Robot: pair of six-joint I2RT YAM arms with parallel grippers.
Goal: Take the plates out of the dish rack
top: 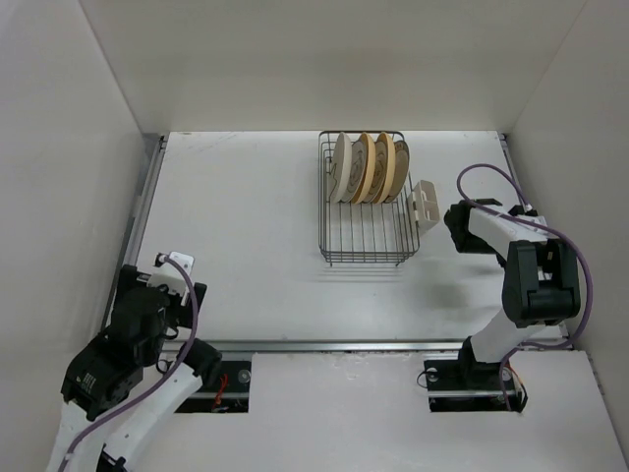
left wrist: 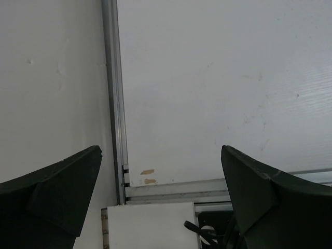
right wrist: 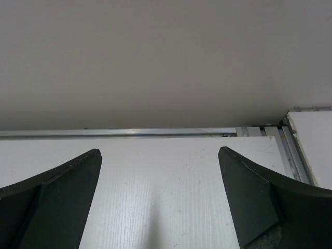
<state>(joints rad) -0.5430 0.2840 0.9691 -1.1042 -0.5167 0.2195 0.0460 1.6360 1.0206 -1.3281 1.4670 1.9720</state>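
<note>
Four plates [top: 364,167] stand on edge in the dish rack [top: 366,246], all packed between the dividers at its far end, the two yellow ones in the middle. We see a white caddy [top: 426,205] clipped to the rack's right side; its inside is too small to tell. The right gripper [right wrist: 159,151] is just right of the caddy, fingers apart, empty. The left gripper [left wrist: 161,150] is well left of the rack and nearer to us, over the tabletop [top: 246,216], also spread and empty.

you see the right gripper [right wrist: 160,153] with its two dark wedge-shaped fingers [right wrist: 57,202] spread wide above the white ribbed table surface [right wrist: 155,207]. a thin silver metal rail [right wrist: 119,132] edges the surface below a plain pale wall [right wrist: 155,57].
</note>
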